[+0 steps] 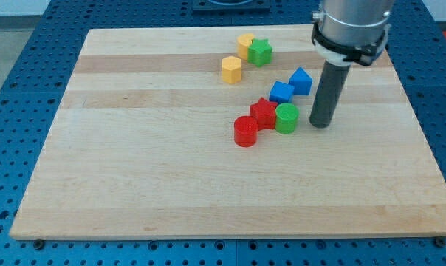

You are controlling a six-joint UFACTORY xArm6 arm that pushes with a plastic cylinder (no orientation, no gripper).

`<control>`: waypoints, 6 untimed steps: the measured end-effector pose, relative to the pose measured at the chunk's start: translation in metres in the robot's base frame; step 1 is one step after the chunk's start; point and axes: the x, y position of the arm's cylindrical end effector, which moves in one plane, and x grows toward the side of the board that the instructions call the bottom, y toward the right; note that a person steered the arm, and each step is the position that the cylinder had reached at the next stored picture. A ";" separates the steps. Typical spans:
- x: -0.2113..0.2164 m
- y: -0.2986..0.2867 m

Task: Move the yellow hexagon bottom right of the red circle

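Two yellow plastic blocks lie up top; our tip (pixel 321 124), fingerless, beside the green cylinder (pixel 286 117), must fetch the yellow hexagon (pixel 231 69) toward the red circle (pixel 246 131).

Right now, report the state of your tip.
No gripper: my tip is a bare rod end, holding nothing, touching no block, just to the view's right of the green cylinder, far from the yellow hexagon.
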 end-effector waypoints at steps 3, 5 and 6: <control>0.094 -0.091; 0.094 -0.230; 0.065 -0.253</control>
